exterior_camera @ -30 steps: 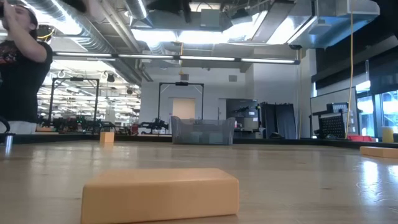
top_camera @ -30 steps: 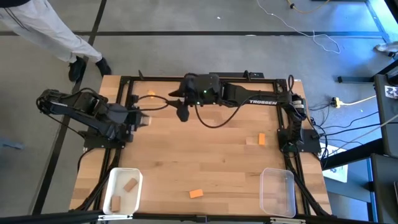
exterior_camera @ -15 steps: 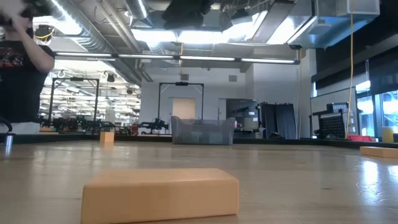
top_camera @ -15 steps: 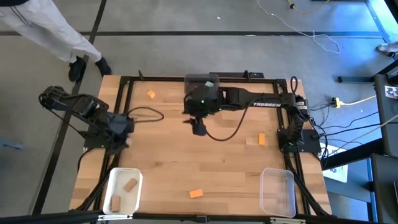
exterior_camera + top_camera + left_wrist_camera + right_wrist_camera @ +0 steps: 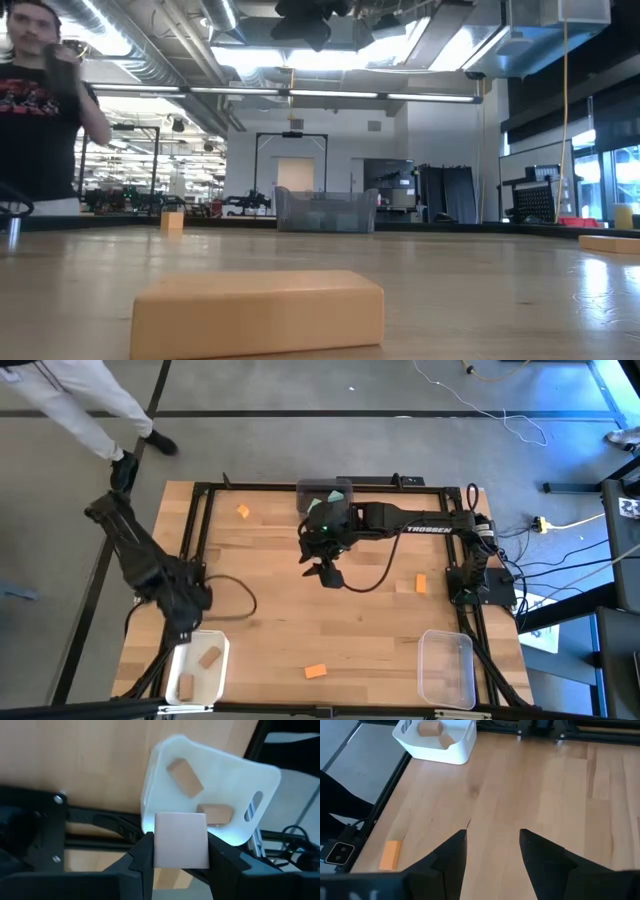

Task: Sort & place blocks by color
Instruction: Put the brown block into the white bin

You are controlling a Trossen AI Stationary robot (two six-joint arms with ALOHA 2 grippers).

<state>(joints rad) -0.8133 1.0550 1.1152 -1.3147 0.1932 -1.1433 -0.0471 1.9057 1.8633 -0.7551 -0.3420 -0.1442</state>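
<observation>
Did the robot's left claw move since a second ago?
Yes. The left gripper, shut on a pale tan wooden block, swung from beside the table's left frame toward the white plastic bin at the near-left corner.

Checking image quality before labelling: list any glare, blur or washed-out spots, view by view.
Low view: ceiling lights blow out to white; the near orange block looms large and soft-edged. Left wrist view: the tan block held by the left gripper looks pale, and the white bin glows at its rim. High view: bluish cast on the floor at right. Right wrist view: evenly lit.
</observation>
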